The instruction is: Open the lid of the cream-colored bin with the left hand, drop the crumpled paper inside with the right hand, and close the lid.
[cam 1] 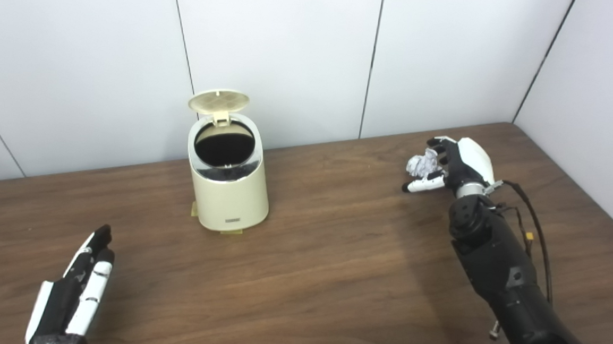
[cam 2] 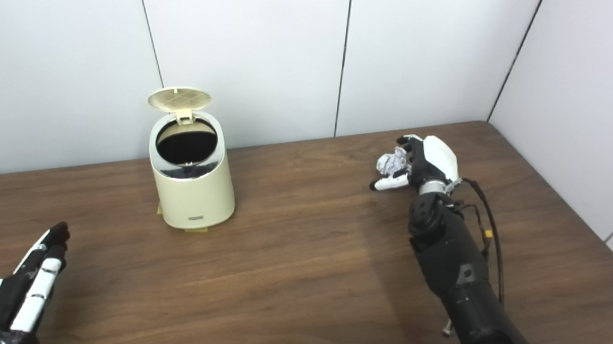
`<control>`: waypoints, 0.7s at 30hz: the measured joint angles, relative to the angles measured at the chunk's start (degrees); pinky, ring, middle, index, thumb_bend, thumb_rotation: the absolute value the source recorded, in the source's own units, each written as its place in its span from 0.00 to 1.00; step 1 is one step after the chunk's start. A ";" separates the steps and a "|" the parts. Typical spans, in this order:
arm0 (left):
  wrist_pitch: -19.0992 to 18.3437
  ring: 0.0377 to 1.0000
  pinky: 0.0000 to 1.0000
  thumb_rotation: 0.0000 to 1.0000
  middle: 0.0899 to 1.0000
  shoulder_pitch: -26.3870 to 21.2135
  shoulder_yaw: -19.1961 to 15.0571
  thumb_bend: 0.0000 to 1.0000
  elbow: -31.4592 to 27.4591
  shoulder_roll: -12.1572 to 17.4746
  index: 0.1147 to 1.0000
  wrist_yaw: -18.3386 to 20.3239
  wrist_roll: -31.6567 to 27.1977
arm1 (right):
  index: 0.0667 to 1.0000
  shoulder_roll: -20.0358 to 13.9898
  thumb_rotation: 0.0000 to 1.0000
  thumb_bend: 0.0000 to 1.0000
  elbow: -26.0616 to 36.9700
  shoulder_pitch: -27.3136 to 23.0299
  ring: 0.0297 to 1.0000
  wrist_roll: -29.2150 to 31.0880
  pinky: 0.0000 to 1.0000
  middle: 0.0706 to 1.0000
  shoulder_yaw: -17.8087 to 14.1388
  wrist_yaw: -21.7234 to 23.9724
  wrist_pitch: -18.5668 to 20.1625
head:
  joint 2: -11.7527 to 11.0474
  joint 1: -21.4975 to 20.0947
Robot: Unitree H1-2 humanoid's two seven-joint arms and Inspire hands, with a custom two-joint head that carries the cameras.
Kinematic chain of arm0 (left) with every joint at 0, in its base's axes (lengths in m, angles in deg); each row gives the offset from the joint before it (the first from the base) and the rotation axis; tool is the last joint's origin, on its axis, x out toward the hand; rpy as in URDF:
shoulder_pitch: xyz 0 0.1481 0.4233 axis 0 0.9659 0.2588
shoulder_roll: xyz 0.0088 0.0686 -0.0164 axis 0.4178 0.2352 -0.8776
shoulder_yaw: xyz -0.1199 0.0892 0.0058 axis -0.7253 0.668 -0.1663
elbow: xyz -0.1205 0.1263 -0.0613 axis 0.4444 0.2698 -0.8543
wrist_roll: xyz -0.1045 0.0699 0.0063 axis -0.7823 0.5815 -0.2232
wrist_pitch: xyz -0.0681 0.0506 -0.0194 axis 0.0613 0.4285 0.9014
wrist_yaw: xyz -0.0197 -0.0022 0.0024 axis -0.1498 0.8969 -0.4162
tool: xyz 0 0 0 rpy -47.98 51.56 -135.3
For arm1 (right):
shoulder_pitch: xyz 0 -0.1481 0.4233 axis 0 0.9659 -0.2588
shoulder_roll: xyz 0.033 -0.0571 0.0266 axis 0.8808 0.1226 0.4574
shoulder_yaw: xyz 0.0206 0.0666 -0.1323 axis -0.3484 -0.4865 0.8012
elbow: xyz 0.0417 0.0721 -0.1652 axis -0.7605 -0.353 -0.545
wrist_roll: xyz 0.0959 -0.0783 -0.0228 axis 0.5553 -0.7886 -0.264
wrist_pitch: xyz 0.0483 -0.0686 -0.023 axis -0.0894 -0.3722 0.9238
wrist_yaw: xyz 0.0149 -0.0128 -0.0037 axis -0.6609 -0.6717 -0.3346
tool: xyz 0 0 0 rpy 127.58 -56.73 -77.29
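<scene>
The cream-colored bin stands on the table's far left-centre, its round lid flipped up and back so the dark inside shows. Far to its right my right hand is half open around the crumpled paper, held just above the table. My left hand hovers near the front left edge with its fingers straight and apart, holding nothing, well short of the bin.
The brown wooden table meets white wall panels right behind the bin and along the right side. A cable loops off my right forearm.
</scene>
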 measured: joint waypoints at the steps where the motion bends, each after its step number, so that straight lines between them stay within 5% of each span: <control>1: 0.00 1.00 1.00 0.73 0.98 0.00 -0.07 0.42 -0.08 0.00 0.97 0.00 -0.41 | 0.69 0.01 0.03 0.92 0.00 0.12 0.68 0.42 0.63 0.71 -0.06 -0.44 -0.12 | 0.00 0.00; 4: 0.00 1.00 1.00 0.72 0.97 0.00 -0.02 0.43 -0.12 0.00 0.97 0.00 -0.65 | 0.64 0.02 0.00 0.85 -0.07 0.58 0.59 0.93 0.59 0.61 -0.05 -1.99 -1.80 | 0.09 0.35; 6: 0.00 1.00 1.00 0.72 0.98 0.00 0.04 0.43 -0.18 -0.01 0.97 0.00 -0.65 | 0.54 0.10 0.00 0.61 -0.48 0.67 0.44 1.61 0.45 0.53 -0.23 -3.61 -3.45 | 0.18 0.44; 8: -0.01 1.00 1.00 0.72 0.98 0.02 0.14 0.44 -0.36 -0.02 0.97 0.00 -0.68 | 0.54 0.19 0.00 0.52 -0.49 0.77 0.35 2.21 0.34 0.46 -0.51 -4.34 -4.16 | 0.18 0.70; 15: 0.40 1.00 1.00 0.74 0.97 0.04 0.42 0.45 -1.47 -0.04 0.97 -0.01 -0.65 | 0.49 0.44 0.00 0.51 0.04 1.07 0.36 3.26 0.37 0.46 -0.67 -5.66 -4.43 | 0.35 0.79; 21: 0.44 1.00 1.00 0.73 0.98 0.04 0.56 0.46 -1.49 -0.04 0.97 -0.01 -0.61 | 0.50 0.44 0.00 0.49 -1.91 1.71 0.38 3.39 0.29 0.46 -0.20 -7.58 -8.13 | 0.27 0.88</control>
